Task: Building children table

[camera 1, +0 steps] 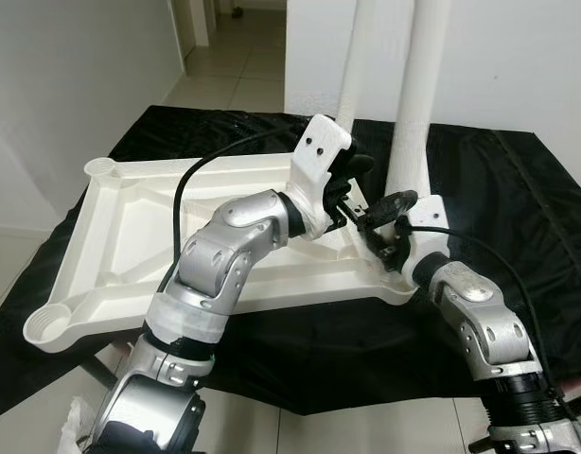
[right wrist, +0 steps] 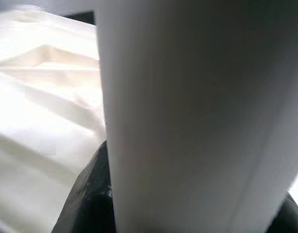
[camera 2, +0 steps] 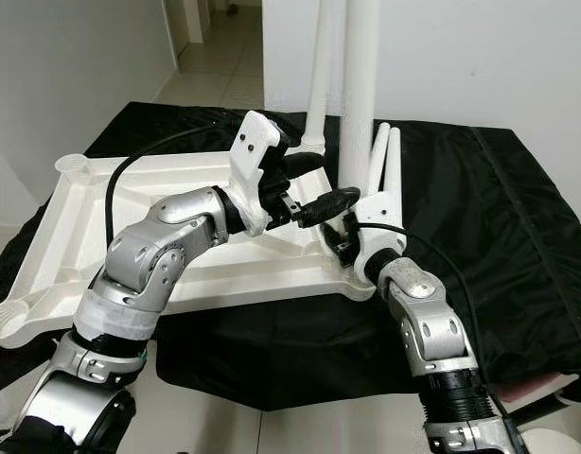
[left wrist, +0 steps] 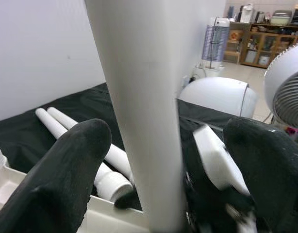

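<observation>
Black cloth (camera 1: 518, 218) under all parts. White tabletop (camera 1: 130, 236) inverted on cloth, extending leftward from both grippers. Upright white leg (camera 2: 360, 95) stands at tabletop's near right corner. Left gripper (left wrist: 163, 170): fingers spread, straddling leg, contact unclear. Right gripper (camera 2: 343, 227): at leg base, leg tight against fingers; opening cannot be determined. Two spare legs (left wrist: 76, 141) lie on cloth behind leg.

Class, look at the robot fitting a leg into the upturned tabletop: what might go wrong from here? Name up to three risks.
1. The upright leg is tall and only the right gripper works low near its base, so it may tip before seating in the tabletop.
2. The left fingers straddle the leg with gaps, so it could slip.
3. Two spare legs lie close behind and may be knocked.
</observation>
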Tool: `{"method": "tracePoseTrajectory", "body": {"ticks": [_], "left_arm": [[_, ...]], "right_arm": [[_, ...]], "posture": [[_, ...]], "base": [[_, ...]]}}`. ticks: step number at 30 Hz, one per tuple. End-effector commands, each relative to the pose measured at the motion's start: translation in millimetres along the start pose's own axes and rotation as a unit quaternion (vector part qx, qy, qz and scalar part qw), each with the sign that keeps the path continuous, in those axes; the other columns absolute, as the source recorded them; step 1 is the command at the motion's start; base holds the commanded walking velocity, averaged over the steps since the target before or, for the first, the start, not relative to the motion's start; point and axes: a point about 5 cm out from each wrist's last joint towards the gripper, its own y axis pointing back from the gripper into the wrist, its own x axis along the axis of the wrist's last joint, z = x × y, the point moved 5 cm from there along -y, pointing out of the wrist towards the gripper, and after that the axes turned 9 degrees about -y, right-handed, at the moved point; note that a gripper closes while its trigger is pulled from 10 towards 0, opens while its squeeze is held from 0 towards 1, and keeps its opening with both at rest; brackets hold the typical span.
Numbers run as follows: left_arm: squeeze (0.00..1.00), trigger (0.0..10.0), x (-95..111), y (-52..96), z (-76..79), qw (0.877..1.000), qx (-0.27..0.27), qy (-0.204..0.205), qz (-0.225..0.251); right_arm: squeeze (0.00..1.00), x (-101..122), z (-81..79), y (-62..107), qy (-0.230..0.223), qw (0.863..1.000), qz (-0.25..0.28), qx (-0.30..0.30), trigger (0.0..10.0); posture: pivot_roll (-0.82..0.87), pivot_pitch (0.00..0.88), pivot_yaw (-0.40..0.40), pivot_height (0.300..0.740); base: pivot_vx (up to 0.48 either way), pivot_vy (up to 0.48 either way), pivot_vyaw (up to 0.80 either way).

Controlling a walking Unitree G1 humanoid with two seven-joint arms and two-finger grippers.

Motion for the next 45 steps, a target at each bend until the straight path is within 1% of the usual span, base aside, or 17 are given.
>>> {"method": "tracePoseTrajectory", "body": {"ticks": [1, 4, 12, 13, 15, 20, 21, 22, 23, 25, 26, 31, 39, 40, 41, 42, 45], "left_arm": [[0.00, 10.0, 4, -4.2, 0.5, 1.000, -0.007, -0.004, 0.006], [0.00, 10.0, 5, -8.0, -3.4, 1.000, -0.006, -0.002, 0.006], [0.00, 10.0, 5, -9.1, -7.7, 1.000, -0.004, 0.006, 0.006], [0.00, 10.0, 6, -9.1, -8.8, 1.000, -0.006, 0.012, 0.009], [0.00, 10.0, 19, -4.2, -8.5, 0.997, -0.035, 0.059, 0.043], [0.00, 10.0, 27, 0.1, -6.7, 0.993, -0.056, 0.080, 0.066], [0.00, 6.8, 30, 1.8, -5.9, 0.991, -0.063, 0.088, 0.073], [0.00, 6.8, 35, 3.7, -6.4, 0.990, -0.068, 0.092, 0.085], [0.00, 4.7, 38, 5.6, -6.7, 0.988, -0.074, 0.098, 0.094], [0.00, 4.7, 40, 6.7, -7.0, 0.987, -0.077, 0.100, 0.099], [0.00, 0.0, 42, 7.5, -7.2, 0.987, -0.079, 0.098, 0.103], [0.00, 0.0, 45, 9.2, -2.1, 0.984, -0.092, 0.100, 0.112], [0.00, 0.0, 45, 9.1, -2.9, 0.987, -0.086, 0.091, 0.104], [0.00, 4.9, 45, 8.2, -2.7, 0.988, -0.084, 0.086, 0.098], [0.00, 4.9, 45, 8.2, -2.7, 0.988, -0.084, 0.086, 0.098], [0.00, 10.0, 42, 5.5, -5.1, 0.990, -0.072, 0.082, 0.084], [0.00, 10.0, 37, 0.8, -11.6, 0.994, -0.044, 0.075, 0.060]], "right_arm": [[0.00, 3, -12.1, 2.3, 0.006, 0.999, -0.001, 0.044, 10.0], [0.00, 5, -25.0, 9.1, 0.018, 0.995, -0.006, 0.101, 10.0], [0.00, 3, -29.1, 14.4, 0.026, 0.991, -0.016, 0.128, 10.0], [0.00, 1, -31.7, 17.1, 0.026, 0.989, -0.021, 0.141, 10.0], [0.00, -4, -39.7, 27.3, 0.025, 0.982, -0.039, 0.181, 10.0], [0.00, -7, -42.9, 32.3, 0.024, 0.979, -0.048, 0.198, 10.0], [0.00, -8, -43.1, 33.0, 0.024, 0.978, -0.050, 0.199, 10.0], [0.00, -8, -43.2, 33.6, 0.025, 0.978, -0.051, 0.201, 10.0], [0.00, -8, -43.2, 34.1, 0.025, 0.978, -0.052, 0.202, 10.0], [0.00, -9, -43.3, 34.5, 0.026, 0.978, -0.052, 0.203, 10.0], [0.00, -9, -43.3, 34.8, 0.025, 0.977, -0.053, 0.204, 10.0], [0.00, -10, -42.6, 35.3, 0.025, 0.977, -0.054, 0.204, 10.0], [0.00, -9, -42.2, 35.1, 0.017, 0.978, -0.054, 0.200, 10.0], [0.00, -9, -41.7, 34.4, 0.014, 0.979, -0.052, 0.198, 10.0], [0.00, -9, -41.7, 34.4, 0.014, 0.979, -0.052, 0.198, 10.0], [0.00, -7, -40.3, 32.9, 0.010, 0.980, -0.048, 0.192, 10.0], [0.00, -4, -36.5, 29.7, 0.000, 0.983, -0.038, 0.177, 10.0]], "posture": [[-0.01, 0.000, 0.009, 0.740], [-0.02, 0.000, 0.009, 0.740], [-0.02, 0.000, 0.011, 0.740], [-0.02, 0.000, 0.011, 0.740], [-0.02, 0.000, 0.014, 0.740], [-0.02, 0.000, 0.016, 0.740], [-0.02, 0.000, 0.016, 0.740], [-0.02, 0.000, 0.017, 0.740], [-0.02, 0.000, 0.018, 0.740], [-0.02, 0.000, 0.018, 0.740], [-0.02, 0.000, 0.018, 0.740], [-0.02, 0.000, 0.018, 0.740], [-0.02, 0.000, 0.018, 0.740], [-0.02, 0.000, 0.018, 0.740], [-0.02, 0.000, 0.018, 0.740], [-0.02, 0.000, 0.017, 0.740], [-0.02, 0.000, 0.017, 0.740]], "base": [[0.000, 0.000, 0.00], [0.000, 0.000, 0.00], [0.000, 0.000, 0.00], [0.000, 0.000, 0.00], [0.000, 0.000, 0.00], [0.000, 0.000, 0.00], [0.000, 0.000, 0.00], [0.000, 0.000, 0.00], [0.000, 0.000, 0.00], [0.000, 0.000, 0.00], [0.000, 0.000, 0.00], [0.000, 0.000, 0.00], [0.000, 0.000, 0.00], [0.000, 0.000, 0.00], [0.000, 0.000, 0.00], [0.000, 0.000, 0.00], [0.000, 0.000, 0.00]]}}
